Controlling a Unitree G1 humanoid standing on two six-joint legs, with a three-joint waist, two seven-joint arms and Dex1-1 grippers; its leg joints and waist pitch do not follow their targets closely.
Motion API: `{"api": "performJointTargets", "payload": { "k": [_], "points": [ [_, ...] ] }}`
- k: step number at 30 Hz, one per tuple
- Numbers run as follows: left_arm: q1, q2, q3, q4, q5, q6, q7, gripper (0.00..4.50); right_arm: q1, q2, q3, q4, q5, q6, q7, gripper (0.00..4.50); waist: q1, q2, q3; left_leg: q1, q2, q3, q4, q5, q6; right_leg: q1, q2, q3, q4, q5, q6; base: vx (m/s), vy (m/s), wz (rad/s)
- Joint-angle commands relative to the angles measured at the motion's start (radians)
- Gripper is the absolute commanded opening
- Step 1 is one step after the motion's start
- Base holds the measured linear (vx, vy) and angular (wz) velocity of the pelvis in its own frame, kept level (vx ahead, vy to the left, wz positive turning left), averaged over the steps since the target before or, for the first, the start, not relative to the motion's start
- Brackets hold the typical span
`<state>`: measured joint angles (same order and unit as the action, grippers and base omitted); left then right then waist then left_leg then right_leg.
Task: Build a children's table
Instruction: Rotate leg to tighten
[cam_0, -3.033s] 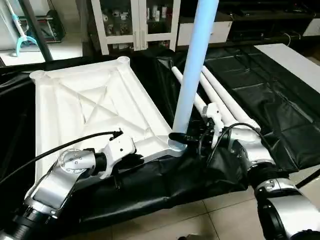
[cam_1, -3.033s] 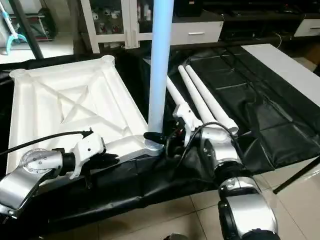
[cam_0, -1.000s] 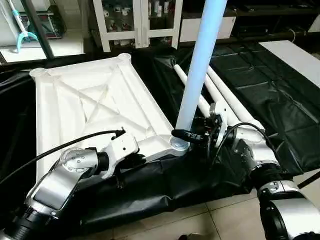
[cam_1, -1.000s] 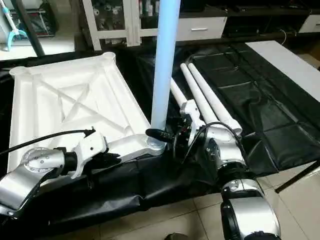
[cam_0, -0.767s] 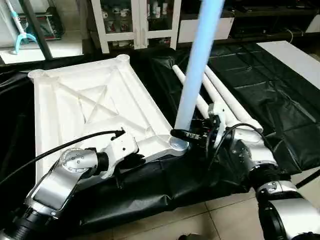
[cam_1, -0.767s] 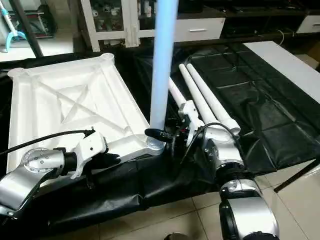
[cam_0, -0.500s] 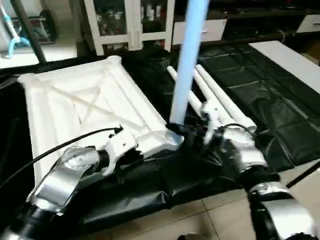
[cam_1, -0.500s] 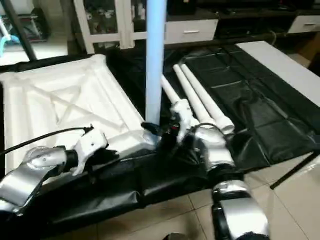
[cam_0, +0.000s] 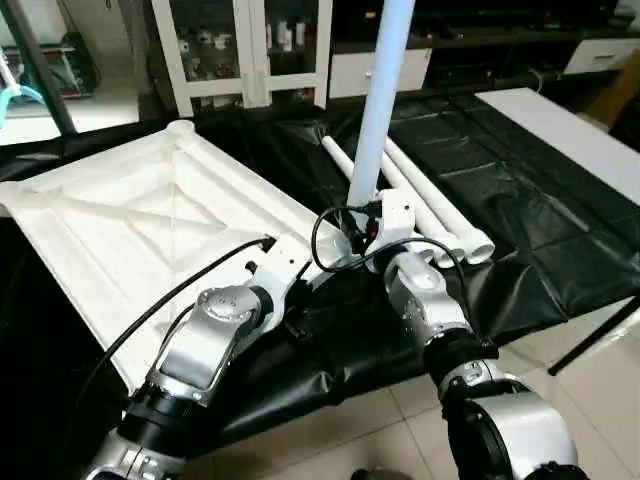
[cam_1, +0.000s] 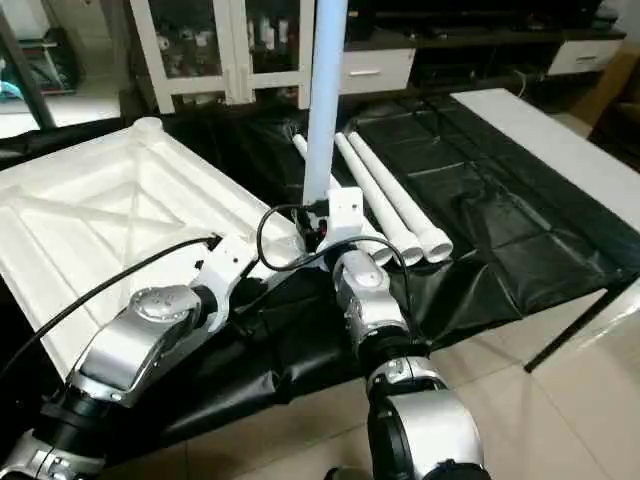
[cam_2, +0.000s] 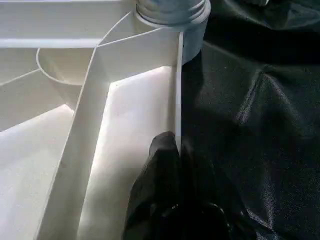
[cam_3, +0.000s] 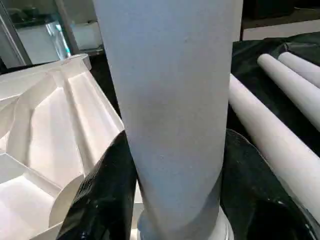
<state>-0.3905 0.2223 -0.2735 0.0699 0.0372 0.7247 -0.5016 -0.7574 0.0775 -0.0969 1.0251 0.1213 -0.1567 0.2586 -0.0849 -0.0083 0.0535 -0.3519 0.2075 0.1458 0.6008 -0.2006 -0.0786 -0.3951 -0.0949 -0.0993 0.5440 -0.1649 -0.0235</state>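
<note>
Around upright leg (cam_3: 170, 125), right pincer (cam_3: 170, 200) tighter (earlier looser)

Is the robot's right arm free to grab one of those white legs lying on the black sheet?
Probably not yet: the right gripper is closed around the upright leg. The three loose legs lie just beyond it, unobstructed.

We see an evenly lit room with soft light from above. The tabletop (cam_0: 150, 220) glares bright white, its ribs casting faint shadows. The upright leg (cam_0: 380, 100) takes a bluish tint. The black cover (cam_1: 480, 230) shows dull sheen on its folds. Close up, the left pincer (cam_2: 172, 200) is dark and soft-edged; the tabletop wall beside it blazes.
</note>
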Motion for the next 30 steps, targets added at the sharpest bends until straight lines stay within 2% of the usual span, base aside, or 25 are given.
{"api": "performJointTargets", "payload": {
  "k": [1,2,3,4,5,7,8,10,11,12,13,14,17,18,19,21,22,24,25,28,30],
  "points": [
    [0.011,0.037,-0.034,-0.003,0.002,-0.061,-0.043,0.00,0.038,0.022,0.045,0.033,0.017,0.028,0.181,1.90,-0.020,0.022,-0.040,0.014,0.010,-0.017,-0.103,-0.641,-0.017,0.021,-0.031,-0.001,-0.080,-0.545,-0.057,0.000,0.000,0.00],
    [0.020,0.058,-0.038,-0.008,0.004,-0.086,-0.058,0.00,0.041,0.010,0.055,0.021,0.020,0.014,0.244,1.90,-0.019,0.022,-0.044,0.009,0.010,-0.019,-0.105,-0.636,-0.016,0.026,-0.036,0.001,-0.078,-0.521,-0.069,0.000,0.000,0.00],
    [0.034,0.085,-0.033,-0.017,-0.002,-0.087,-0.079,0.00,0.043,-0.011,0.057,0.008,0.023,0.000,0.286,1.90,-0.020,0.018,-0.047,0.004,0.011,-0.016,-0.103,-0.602,-0.011,0.026,-0.041,0.011,-0.073,-0.488,-0.095,0.000,0.000,0.00],
    [0.034,0.085,-0.033,-0.017,-0.002,-0.087,-0.079,0.00,0.043,-0.011,0.057,0.008,0.023,0.000,0.286,2.46,-0.021,0.018,-0.048,0.003,0.010,-0.014,-0.102,-0.586,-0.010,0.024,-0.042,0.015,-0.069,-0.470,-0.109,0.000,0.000,0.00],
    [0.050,0.113,-0.026,-0.025,-0.009,-0.102,-0.104,0.00,0.043,-0.033,0.053,-0.002,0.030,-0.005,0.328,2.60,-0.020,0.017,-0.053,-0.001,0.011,-0.007,-0.098,-0.525,0.002,0.026,-0.042,0.026,-0.059,-0.409,-0.151,0.000,0.000,0.00],
    [0.088,0.180,-0.014,-0.050,-0.034,-0.154,-0.191,0.00,0.038,-0.093,0.046,-0.017,0.042,-0.012,0.413,2.60,-0.018,0.015,-0.053,-0.013,0.012,-0.003,-0.099,-0.469,0.021,0.034,-0.041,0.030,-0.050,-0.368,-0.176,0.000,0.000,0.00],
    [0.090,0.184,-0.013,-0.052,-0.035,-0.158,-0.198,0.00,0.037,-0.097,0.045,-0.018,0.043,-0.013,0.420,2.83,-0.017,0.017,-0.054,-0.013,0.013,-0.001,-0.097,-0.456,0.024,0.032,-0.041,0.032,-0.046,-0.355,-0.183,0.000,0.000,0.00],
    [0.106,0.213,-0.011,-0.065,-0.046,-0.185,-0.242,0.00,0.034,-0.123,0.043,-0.024,0.048,-0.019,0.461,2.95,-0.011,0.015,-0.056,-0.010,0.013,0.006,-0.091,-0.413,0.031,0.028,-0.041,0.039,-0.042,-0.331,-0.202,0.000,0.000,0.00],
    [0.133,0.261,-0.012,-0.088,-0.067,-0.229,-0.316,0.00,0.029,-0.172,0.044,-0.037,0.054,-0.023,0.540,2.95,-0.003,0.016,-0.058,-0.003,0.014,0.012,-0.088,-0.383,0.041,0.025,-0.041,0.041,-0.040,-0.306,-0.221,0.051,-0.037,0.14],
    [0.150,0.293,-0.014,-0.101,-0.079,-0.252,-0.363,0.00,0.025,-0.207,0.045,-0.045,0.056,-0.022,0.593,3.08,0.002,0.015,-0.063,-0.004,0.015,0.016,-0.083,-0.336,0.054,0.028,-0.040,0.045,-0.030,-0.254,-0.239,0.058,-0.040,0.13],
    [0.158,0.314,-0.017,-0.105,-0.078,-0.266,-0.381,0.00,0.020,-0.235,0.046,-0.044,0.053,-0.037,0.622,3.08,0.005,0.012,-0.062,-0.013,0.015,0.020,-0.082,-0.294,0.073,0.031,-0.035,0.047,-0.022,-0.218,-0.247,0.058,-0.040,0.13],
    [0.161,0.326,-0.021,-0.104,-0.079,-0.280,-0.389,0.00,0.017,-0.254,0.041,-0.042,0.054,-0.039,0.650,3.08,0.015,0.014,-0.061,-0.010,0.017,0.024,-0.079,-0.276,0.083,0.026,-0.035,0.050,-0.019,-0.219,-0.247,0.000,0.000,0.00],
    [0.161,0.332,-0.024,-0.105,-0.083,-0.281,-0.395,0.00,0.013,-0.268,0.034,-0.038,0.058,-0.039,0.675,3.08,0.025,0.015,-0.067,-0.013,0.018,0.025,-0.073,-0.189,0.092,0.033,-0.036,0.052,-0.004,-0.141,-0.271,0.054,-0.035,0.05],
    [0.163,0.337,-0.028,-0.110,-0.090,-0.283,-0.405,0.00,0.010,-0.288,0.026,-0.034,0.069,-0.031,0.732,3.08,0.027,0.012,-0.067,-0.015,0.018,0.026,-0.072,-0.170,0.096,0.033,-0.034,0.052,-0.001,-0.124,-0.275,0.000,0.000,0.00],
    [0.166,0.340,-0.030,-0.117,-0.101,-0.288,-0.416,0.00,0.008,-0.305,0.023,-0.032,0.084,-0.022,0.791,3.08,0.036,0.013,-0.067,-0.012,0.020,0.028,-0.070,-0.164,0.100,0.034,-0.033,0.052,0.004,-0.111,-0.287,0.000,0.000,0.00],
    [0.166,0.340,-0.030,-0.117,-0.101,-0.288,-0.417,0.00,0.008,-0.305,0.023,-0.032,0.084,-0.022,0.793,3.08,0.044,0.014,-0.069,-0.010,0.020,0.030,-0.068,-0.134,0.107,0.034,-0.032,0.053,0.009,-0.070,-0.300,0.000,0.000,0.00],
    [0.171,0.340,-0.032,-0.125,-0.110,-0.294,-0.426,0.00,0.008,-0.316,0.024,-0.029,0.096,-0.024,0.832,3.08,0.045,0.010,-0.070,-0.011,0.020,0.030,-0.068,-0.130,0.107,0.037,-0.031,0.052,0.010,-0.068,-0.301,0.000,0.000,0.00],
    [0.172,0.340,-0.032,-0.126,-0.113,-0.299,-0.430,0.00,0.009,-0.319,0.026,-0.028,0.101,-0.026,0.847,3.08,0.048,0.011,-0.069,-0.010,0.021,0.031,-0.068,-0.139,0.105,0.037,-0.032,0.052,0.010,-0.079,-0.300,0.000,0.000,0.00],
    [0.173,0.339,-0.034,-0.124,-0.113,-0.306,-0.432,0.00,0.014,-0.318,0.031,-0.029,0.101,-0.024,0.867,2.93,0.052,0.010,-0.067,-0.008,0.023,0.032,-0.070,-0.158,0.097,0.035,-0.031,0.052,0.007,-0.111,-0.293,0.000,0.000,0.00],
    [0.173,0.338,-0.035,-0.120,-0.112,-0.312,-0.434,0.00,0.018,-0.307,0.033,-0.025,0.103,-0.013,0.887,2.85,0.060,0.010,-0.065,-0.004,0.024,0.035,-0.072,-0.194,0.074,0.031,-0.031,0.054,0.002,-0.167,-0.273,0.000,0.000,0.00],
    [0.173,0.338,-0.035,-0.120,-0.112,-0.312,-0.434,0.00,0.018,-0.307,0.033,-0.025,0.103,-0.012,0.887,2.71,0.062,0.009,-0.065,-0.003,0.023,0.036,-0.072,-0.196,0.065,0.030,-0.031,0.057,0.003,-0.171,-0.269,0.000,0.000,0.00]
  ]
}}
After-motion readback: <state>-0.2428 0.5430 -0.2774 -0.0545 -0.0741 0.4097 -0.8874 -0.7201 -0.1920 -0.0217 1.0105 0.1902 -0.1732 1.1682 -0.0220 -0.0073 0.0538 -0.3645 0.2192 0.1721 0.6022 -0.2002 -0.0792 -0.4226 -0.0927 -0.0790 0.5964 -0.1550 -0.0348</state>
